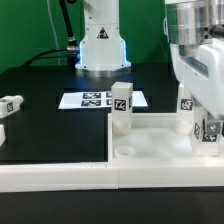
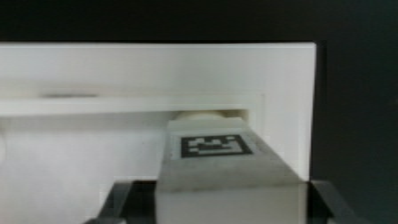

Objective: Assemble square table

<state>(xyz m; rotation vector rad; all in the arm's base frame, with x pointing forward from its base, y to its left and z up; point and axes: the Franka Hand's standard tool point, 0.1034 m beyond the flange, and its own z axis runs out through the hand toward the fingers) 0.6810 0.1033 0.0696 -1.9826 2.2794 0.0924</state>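
Black tabletop, claw (image 2: 217,203) clamped around tagged leg (image 2: 221,160) over square table top (image 1: 150,150).

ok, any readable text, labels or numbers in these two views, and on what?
No words, brands or numbers can be read in either view.
Only black-and-white marker tags, patterns rather than text:
marker board: several tags, no characters.
upright leg: one tag, no characters.
lying leg at the exterior view's left: one tag, too small to make out.
held leg in the gripper: one tag, blurred, no characters.
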